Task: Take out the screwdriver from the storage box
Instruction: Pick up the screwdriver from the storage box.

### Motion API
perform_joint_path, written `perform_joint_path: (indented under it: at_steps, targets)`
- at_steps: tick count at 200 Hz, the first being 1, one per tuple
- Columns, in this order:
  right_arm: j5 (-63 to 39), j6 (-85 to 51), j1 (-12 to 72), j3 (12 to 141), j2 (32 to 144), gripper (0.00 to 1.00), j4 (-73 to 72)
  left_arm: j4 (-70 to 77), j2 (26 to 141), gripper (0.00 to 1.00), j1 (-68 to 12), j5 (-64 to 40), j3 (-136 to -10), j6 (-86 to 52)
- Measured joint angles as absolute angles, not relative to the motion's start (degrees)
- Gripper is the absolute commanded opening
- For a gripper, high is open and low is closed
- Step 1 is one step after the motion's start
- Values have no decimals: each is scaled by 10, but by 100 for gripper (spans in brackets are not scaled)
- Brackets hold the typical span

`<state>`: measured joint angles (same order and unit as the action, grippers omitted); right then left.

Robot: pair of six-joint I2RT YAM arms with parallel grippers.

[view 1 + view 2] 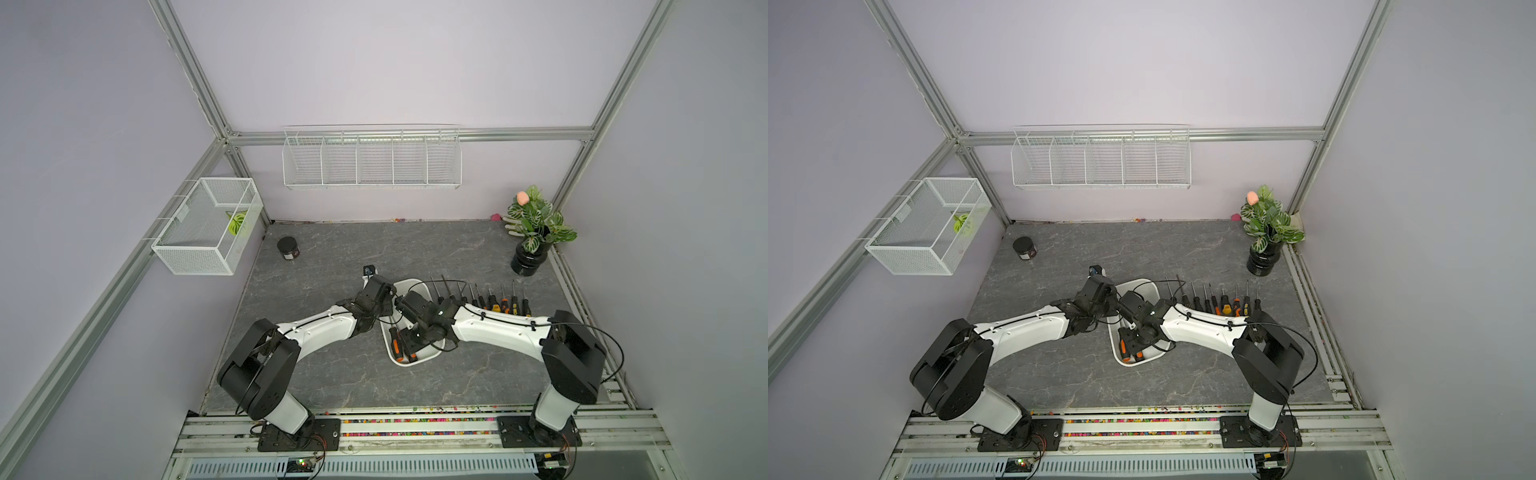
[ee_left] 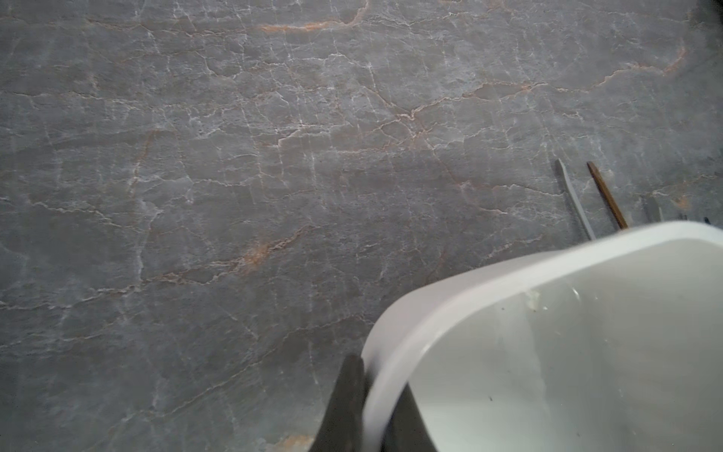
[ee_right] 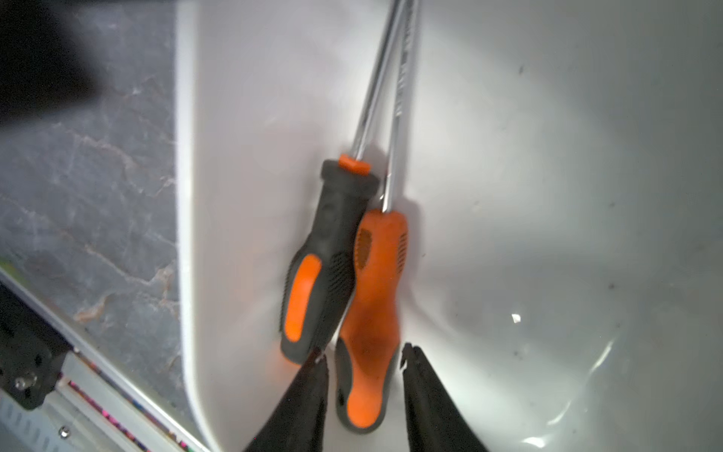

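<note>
Grasp step. My left gripper (image 2: 379, 377) is pinched shut on the storage box (image 2: 508, 270) rim, steadying it. My right gripper (image 3: 364, 354) is down inside, jaws partly open astride the orange screwdriver (image 3: 371, 293) handle (biting yet? cannot tell). It lies on the box floor against a black-handled screwdriver (image 3: 328, 242). Next: firm squeeze, then lift straight clear of neighbour and wall.
</note>
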<state>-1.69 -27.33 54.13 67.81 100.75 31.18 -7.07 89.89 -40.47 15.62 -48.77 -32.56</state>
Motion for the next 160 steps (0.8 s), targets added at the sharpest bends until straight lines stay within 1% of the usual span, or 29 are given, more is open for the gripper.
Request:
perform_joint_path:
  at_steps: [30, 160]
  targets:
    - [-22, -269, 526, 686, 1032, 36, 314, -71, 899, 0, -405, 156, -488, -325]
    - [-43, -239, 523, 711, 1070, 36, 329, -72, 896, 0, -405, 156, -488, -325]
